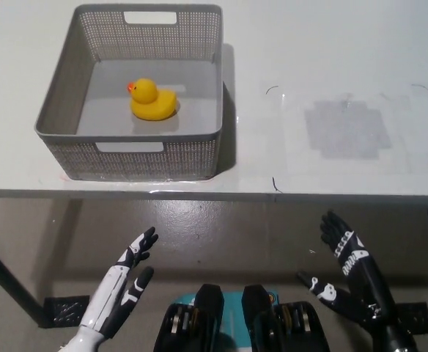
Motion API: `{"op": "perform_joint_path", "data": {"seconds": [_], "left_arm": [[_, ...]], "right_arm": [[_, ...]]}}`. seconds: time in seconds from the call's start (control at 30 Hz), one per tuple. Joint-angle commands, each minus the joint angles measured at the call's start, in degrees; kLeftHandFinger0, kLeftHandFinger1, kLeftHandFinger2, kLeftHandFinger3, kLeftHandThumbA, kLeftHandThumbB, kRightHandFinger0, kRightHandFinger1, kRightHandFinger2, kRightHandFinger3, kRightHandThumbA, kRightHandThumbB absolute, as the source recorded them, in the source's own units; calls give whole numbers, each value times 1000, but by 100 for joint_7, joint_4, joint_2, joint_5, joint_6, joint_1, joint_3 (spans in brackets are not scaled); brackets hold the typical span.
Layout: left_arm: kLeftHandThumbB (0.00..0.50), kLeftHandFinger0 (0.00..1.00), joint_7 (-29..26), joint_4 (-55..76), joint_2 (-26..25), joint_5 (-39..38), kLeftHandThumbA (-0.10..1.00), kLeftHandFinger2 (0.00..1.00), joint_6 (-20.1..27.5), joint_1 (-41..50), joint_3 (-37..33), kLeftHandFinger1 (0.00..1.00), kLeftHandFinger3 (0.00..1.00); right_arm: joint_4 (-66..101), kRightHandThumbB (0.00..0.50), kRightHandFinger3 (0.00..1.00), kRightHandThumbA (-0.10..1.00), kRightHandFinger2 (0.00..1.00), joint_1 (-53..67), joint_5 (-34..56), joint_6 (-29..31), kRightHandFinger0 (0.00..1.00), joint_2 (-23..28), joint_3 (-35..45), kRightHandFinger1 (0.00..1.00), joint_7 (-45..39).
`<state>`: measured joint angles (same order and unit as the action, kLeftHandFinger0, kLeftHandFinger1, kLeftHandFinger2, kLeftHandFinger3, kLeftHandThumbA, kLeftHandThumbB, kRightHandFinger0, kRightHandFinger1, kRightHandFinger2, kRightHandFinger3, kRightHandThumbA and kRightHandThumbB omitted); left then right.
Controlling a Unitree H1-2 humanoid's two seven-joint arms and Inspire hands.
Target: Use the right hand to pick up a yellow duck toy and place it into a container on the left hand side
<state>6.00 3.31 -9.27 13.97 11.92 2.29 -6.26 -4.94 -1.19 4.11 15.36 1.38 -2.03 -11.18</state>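
Observation:
A yellow duck toy (pixel 153 100) with an orange beak sits upright inside the grey mesh basket (pixel 60 126) at the table's left, near the basket's middle. My black right hand (pixel 346 275) hangs below the table's front edge at the lower right, open, fingers spread, holding nothing. My white left hand (pixel 126 282) rests at the lower left, also below the table edge, open and empty. Both hands are well apart from the basket and the duck.
The white table (pixel 309 88) spans the upper picture, its front edge running across at mid height. A faint grey square patch (pixel 347 130) marks the tabletop at the right. Grey floor lies below the table.

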Motion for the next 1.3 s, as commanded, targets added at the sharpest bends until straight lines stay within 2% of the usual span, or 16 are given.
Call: {"op": "perform_joint_path", "data": {"seconds": [0.0, 0.1, 0.2, 0.43, 0.53, 0.67, 1.0, 1.27], "left_arm": [[66, 1000, -95, 18, -55, -14, 1000, 1000, 132, -89, 71, 1000, 1000], [73, 1000, -66, 30, -47, -63, 1000, 1000, 87, -94, 75, 1000, 1000], [78, 1000, -67, 40, -66, -27, 1000, 1000, 80, -103, 76, 1000, 1000], [72, 1000, -65, 55, -75, -8, 1000, 1000, 71, -124, 77, 1000, 1000], [90, 1000, -60, 80, -68, -32, 1000, 1000, 3, -143, 98, 1000, 1000], [68, 1000, -62, 61, -67, -32, 1000, 1000, 33, -168, 98, 1000, 1000], [64, 1000, -69, 49, -65, -40, 1000, 1000, 58, -153, 100, 1000, 1000], [59, 1000, -51, 71, -69, -29, 1000, 1000, 4, -133, 92, 1000, 1000]], "right_arm": [[-28, 292, 1000, 948, 1000, -114, 348, 367, 1000, -51, 65, 1000, -30], [-55, 266, 1000, 939, 1000, -113, 327, 387, 1000, -40, 48, 1000, -33], [-77, 264, 1000, 915, 1000, -133, 355, 365, 1000, -45, 43, 1000, -30], [-85, 291, 1000, 896, 1000, -166, 367, 309, 1000, -65, 64, 1000, 35], [-77, 296, 1000, 903, 1000, -206, 304, 300, 1000, -65, 58, 1000, 66], [-82, 292, 1000, 892, 1000, -239, 306, 271, 1000, -54, 62, 1000, 76], [-152, 237, 1000, 846, 1000, -273, 177, 365, 969, -17, 14, 1000, 76], [-250, 224, 1000, 840, 1000, -294, 73, 466, 932, -11, 4, 957, 104]]}}
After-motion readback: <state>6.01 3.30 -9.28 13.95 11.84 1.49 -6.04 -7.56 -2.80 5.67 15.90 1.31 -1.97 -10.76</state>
